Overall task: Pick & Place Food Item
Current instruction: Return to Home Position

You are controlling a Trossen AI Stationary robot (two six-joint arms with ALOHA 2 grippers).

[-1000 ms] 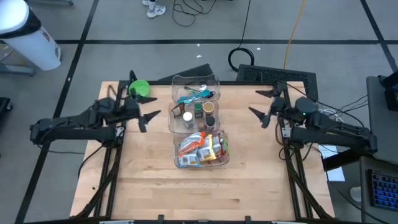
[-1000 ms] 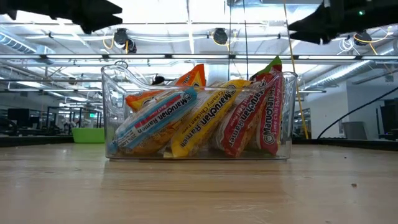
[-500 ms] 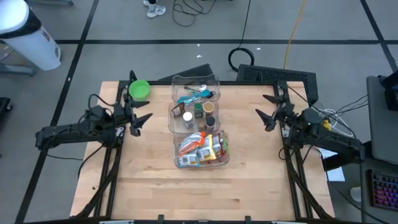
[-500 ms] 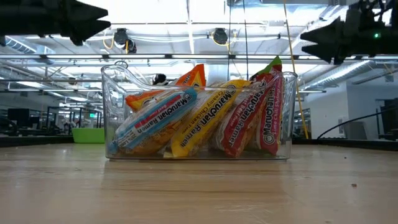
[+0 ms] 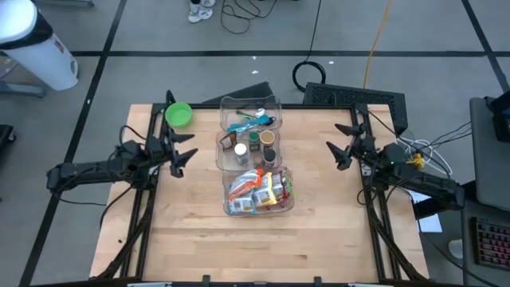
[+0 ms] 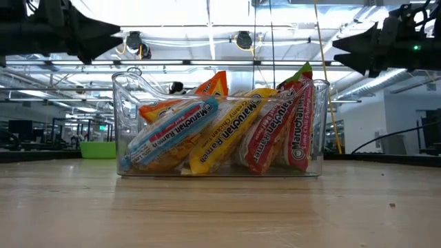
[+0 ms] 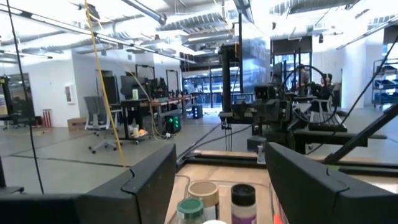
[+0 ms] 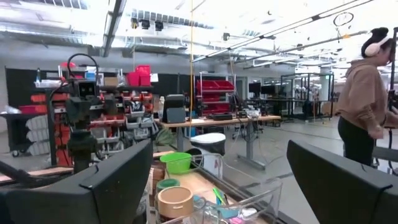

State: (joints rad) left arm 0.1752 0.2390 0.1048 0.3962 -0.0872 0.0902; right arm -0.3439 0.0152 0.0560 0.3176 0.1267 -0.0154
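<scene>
A clear bin (image 5: 259, 192) of ramen packets (image 6: 207, 131) stands on the wooden table at its middle. My left gripper (image 5: 190, 145) is open and empty, in the air left of the bins; it also shows in the low view (image 6: 114, 31). My right gripper (image 5: 335, 137) is open and empty, in the air right of the bins, and also shows in the low view (image 6: 339, 45). Both point level toward the bins. Neither touches anything.
Behind the ramen bin stand a clear bin of jars (image 5: 248, 147) and a clear bin of utensils (image 5: 252, 118). A green bowl (image 5: 178, 114) sits at the far left corner. Bare wood lies toward the near edge. A person (image 8: 364, 106) stands beyond the table.
Both grippers have drawn back from the bins, the left toward the table's left edge and the right toward its right edge, and both have come down a little. Both stay open. The bins have not moved.
</scene>
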